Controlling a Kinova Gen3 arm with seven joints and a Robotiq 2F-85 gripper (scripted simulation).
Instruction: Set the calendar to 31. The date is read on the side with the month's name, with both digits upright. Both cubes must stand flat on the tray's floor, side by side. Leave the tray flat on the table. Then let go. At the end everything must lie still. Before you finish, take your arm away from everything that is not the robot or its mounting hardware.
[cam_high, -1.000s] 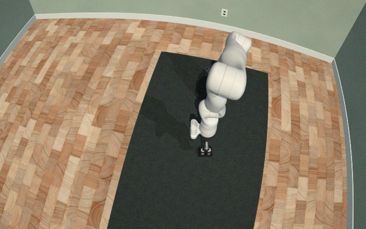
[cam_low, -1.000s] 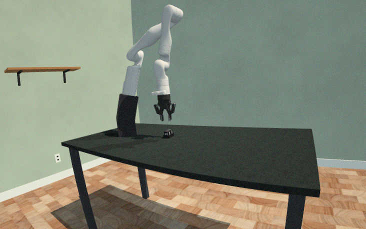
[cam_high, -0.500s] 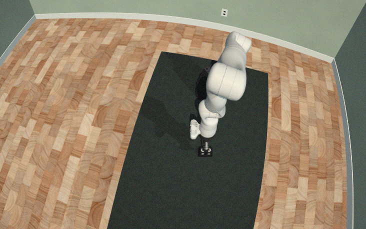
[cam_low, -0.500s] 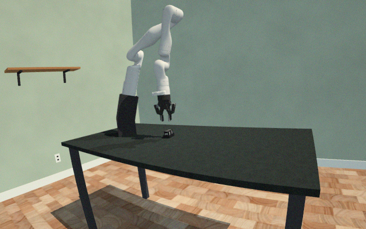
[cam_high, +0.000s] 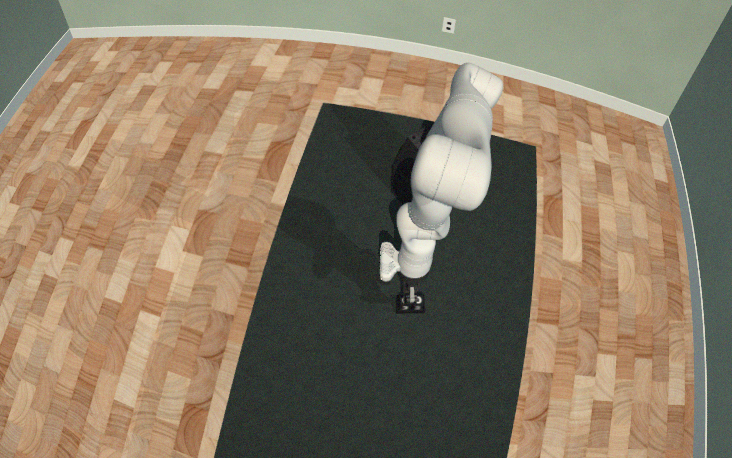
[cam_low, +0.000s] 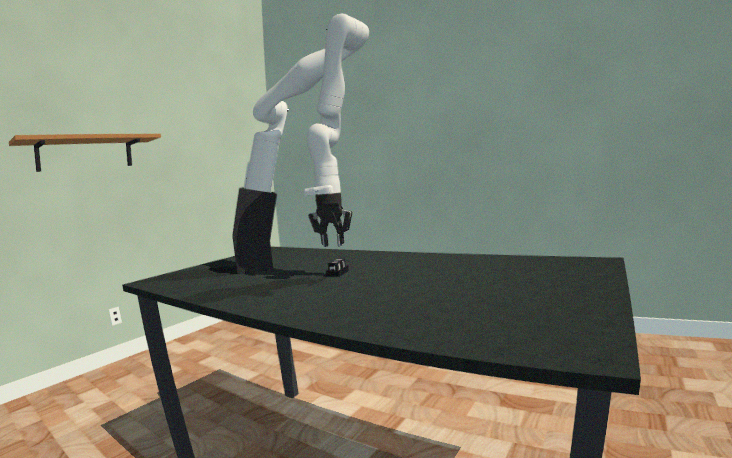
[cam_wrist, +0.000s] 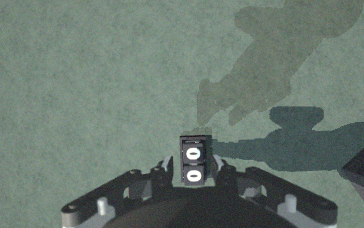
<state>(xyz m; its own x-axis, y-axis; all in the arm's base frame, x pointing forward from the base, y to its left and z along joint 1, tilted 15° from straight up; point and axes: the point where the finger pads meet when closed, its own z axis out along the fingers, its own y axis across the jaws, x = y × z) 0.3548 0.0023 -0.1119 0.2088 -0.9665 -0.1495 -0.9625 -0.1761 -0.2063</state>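
The small dark calendar tray (cam_low: 339, 271) sits flat on the black table in front of the robot's base. It also shows in the top view (cam_high: 410, 303) and in the wrist view (cam_wrist: 194, 161). Two dark cubes stand side by side in it, one (cam_wrist: 193, 152) and the other (cam_wrist: 193, 175), each with a white 0 on its top face. The side with the month's name is too small to read. My gripper (cam_low: 331, 240) hangs straight above the tray, well clear of it. Its fingers are partly open with nothing between them, and in the wrist view they frame the cubes from above.
The robot's dark base pedestal (cam_low: 253, 229) stands on the table behind and to the left of the tray. The arm's shadow falls on the table beside the tray. A wooden wall shelf (cam_low: 83, 139) is far off to the left.
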